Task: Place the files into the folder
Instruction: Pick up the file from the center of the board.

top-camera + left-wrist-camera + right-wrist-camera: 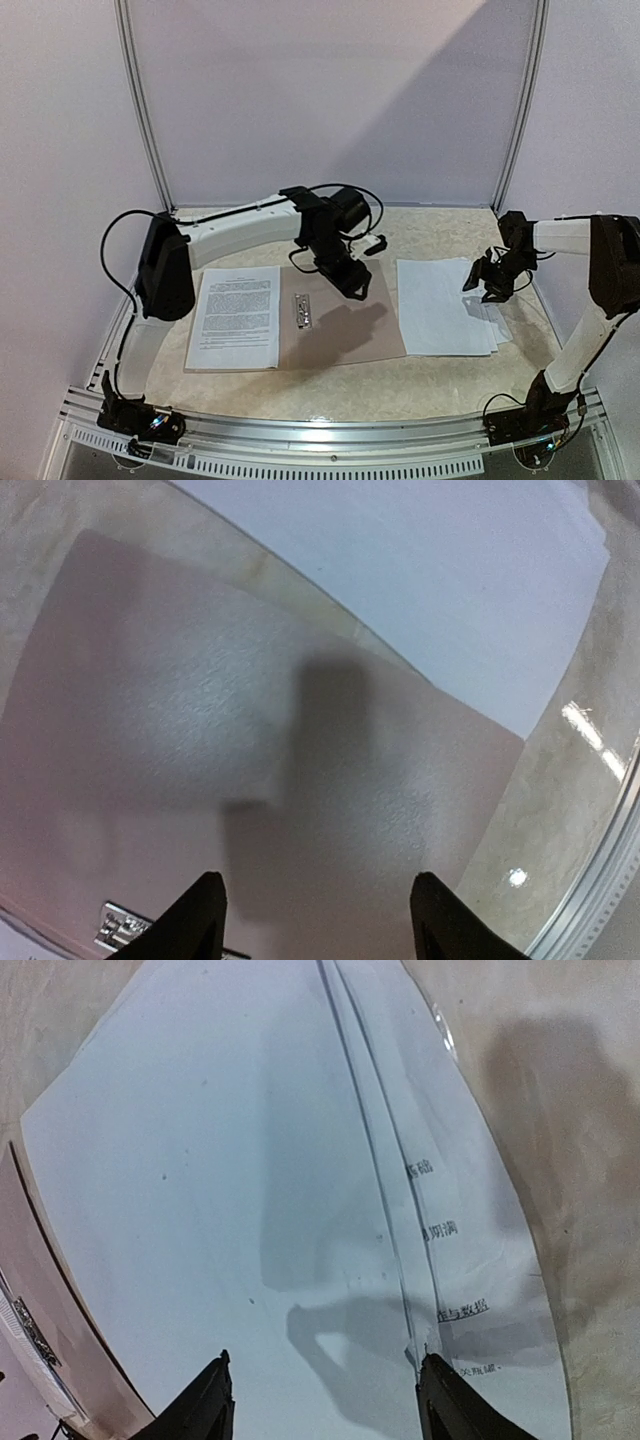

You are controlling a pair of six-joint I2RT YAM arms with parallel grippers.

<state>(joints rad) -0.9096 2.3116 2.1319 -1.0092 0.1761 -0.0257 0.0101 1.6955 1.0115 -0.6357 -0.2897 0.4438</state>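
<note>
Left arm reaches from left side across tabletop (400,385), elbow high, wrist bent down. Left pincer (315,890) spread, nothing in it, hangs over bare right half of open brown folder (200,710). Metal clip (303,310) sits at folder's middle. One printed sheet (235,315) lies flat on folder's left half. Right arm bent up at elbow, forearm pointing left. Right pincer (325,1365) spread, nothing in it, above right part of white files (200,1160). Files lie flat on tabletop, right beside folder, sheets fanned a little.
</note>
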